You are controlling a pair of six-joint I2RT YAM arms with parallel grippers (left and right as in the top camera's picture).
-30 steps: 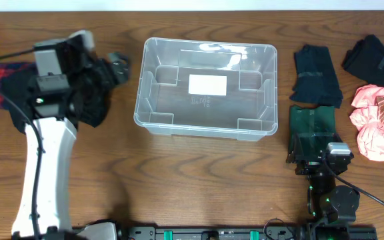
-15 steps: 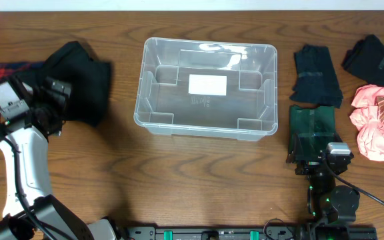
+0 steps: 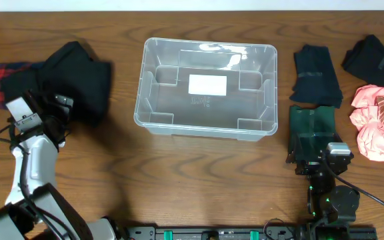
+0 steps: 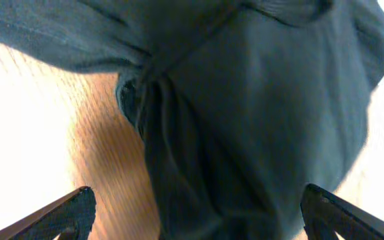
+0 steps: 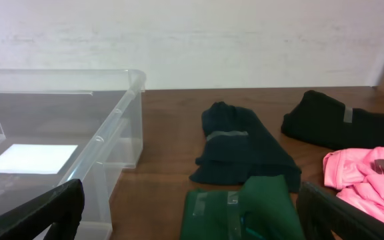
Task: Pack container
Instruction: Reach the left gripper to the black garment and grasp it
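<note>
Container (image 3: 205, 128): mid-counter (image 3: 199, 177). Left pincer (image 4: 195, 203): spread, at black cloth (image 3: 79, 77), left. Right pincer (image 5: 189, 200): spread, over green cloth (image 3: 319, 127), near right.

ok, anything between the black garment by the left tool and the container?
Nothing visible. Only bare table separates the black garment from the left wall of the container, which is open-topped and empty. The left tool, open, sits at the garment's front-left corner.
</note>
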